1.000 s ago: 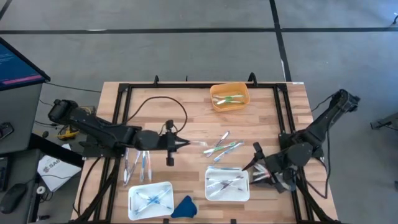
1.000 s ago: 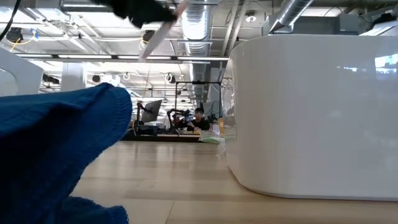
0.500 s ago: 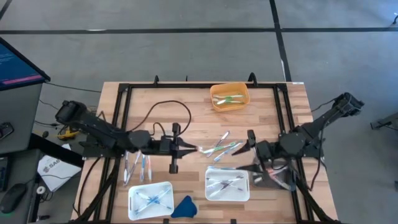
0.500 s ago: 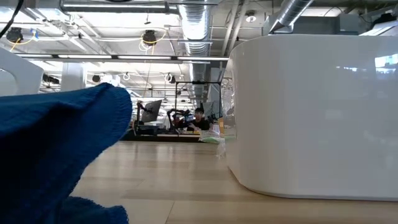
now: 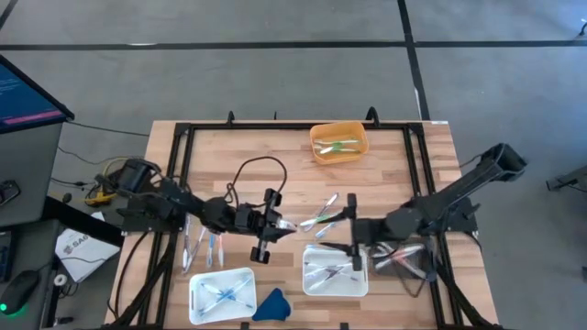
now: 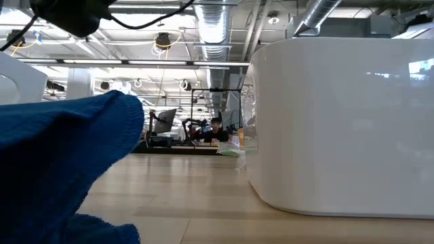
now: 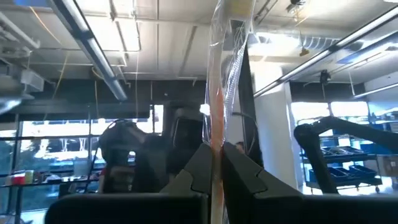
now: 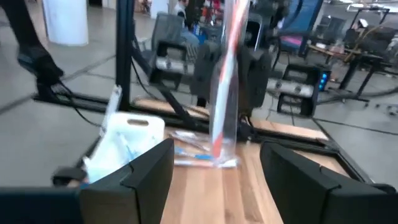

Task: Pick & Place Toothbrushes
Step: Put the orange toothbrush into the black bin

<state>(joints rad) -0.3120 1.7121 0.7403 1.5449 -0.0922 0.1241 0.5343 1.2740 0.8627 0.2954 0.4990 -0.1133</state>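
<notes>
Here, near the middle of a wooden table (image 5: 394,151), 2 dark robot arms face each other for what looks like a handover. The left gripper (image 5: 286,225) is clamped shut on 1 wrapped toothbrush (image 7: 217,106), white with an orange stripe, holding it upright and off the table so its free end is offered. The right gripper (image 5: 352,231) is still moving in toward it with its fingers (image 8: 132,176) spread wide, holding nothing; the toothbrush stands between them in its wrist view. A loose cluster of toothbrushes (image 5: 326,215) lies on the wood between the arms. More fill an orange bin (image 5: 338,142) at the far edge, 2 white trays (image 5: 221,295) at the near edge, and a small row (image 5: 204,246) by the left arm.
</notes>
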